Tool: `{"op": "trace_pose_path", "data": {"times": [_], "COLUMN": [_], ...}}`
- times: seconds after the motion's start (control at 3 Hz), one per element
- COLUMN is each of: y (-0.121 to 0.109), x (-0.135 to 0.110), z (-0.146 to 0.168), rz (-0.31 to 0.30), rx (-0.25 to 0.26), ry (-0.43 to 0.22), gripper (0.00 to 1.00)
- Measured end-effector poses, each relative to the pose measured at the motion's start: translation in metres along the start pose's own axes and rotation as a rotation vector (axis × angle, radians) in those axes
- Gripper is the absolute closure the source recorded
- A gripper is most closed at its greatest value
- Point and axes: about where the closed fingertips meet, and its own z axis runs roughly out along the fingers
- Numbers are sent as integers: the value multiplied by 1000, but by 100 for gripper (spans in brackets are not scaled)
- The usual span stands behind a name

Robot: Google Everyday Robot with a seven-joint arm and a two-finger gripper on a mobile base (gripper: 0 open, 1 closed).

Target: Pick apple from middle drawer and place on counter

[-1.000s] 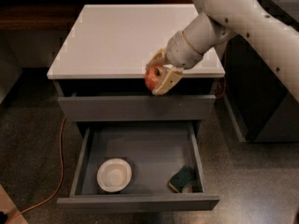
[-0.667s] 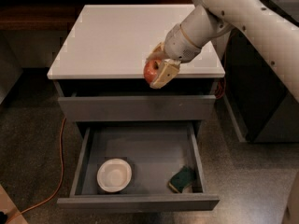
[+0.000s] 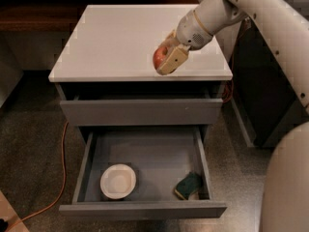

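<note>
My gripper [image 3: 165,58] is shut on the small red apple [image 3: 160,56] and holds it just above the front right part of the white counter [image 3: 116,37]. The white arm reaches in from the upper right. The middle drawer [image 3: 145,178] stands pulled open below, dark grey and shallow. The apple's right side is hidden by the tan fingers [image 3: 173,61].
Inside the open drawer lie a round white bowl [image 3: 118,181] at the front left and a dark green-and-yellow sponge [image 3: 188,185] at the front right. The upper drawer front [image 3: 140,111] is pulled out a little. An orange cable [image 3: 62,163] runs on the floor at left. A dark brown shelf [image 3: 34,14] stands behind.
My gripper with the apple has risen and moved back from in front of the cabinet's front edge to over the counter.
</note>
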Motion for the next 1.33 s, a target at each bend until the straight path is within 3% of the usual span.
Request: {"op": "trace_pose_path", "data": {"times": [0.33,1.0,1.33], "y": [-18,-54,-68], "x": [6,40,54], "z": [-4,5,9], "rz": [74,204,240], "rx": [8,16,30], "ry": [-19,-7,13], "gripper": [100,100,81]}}
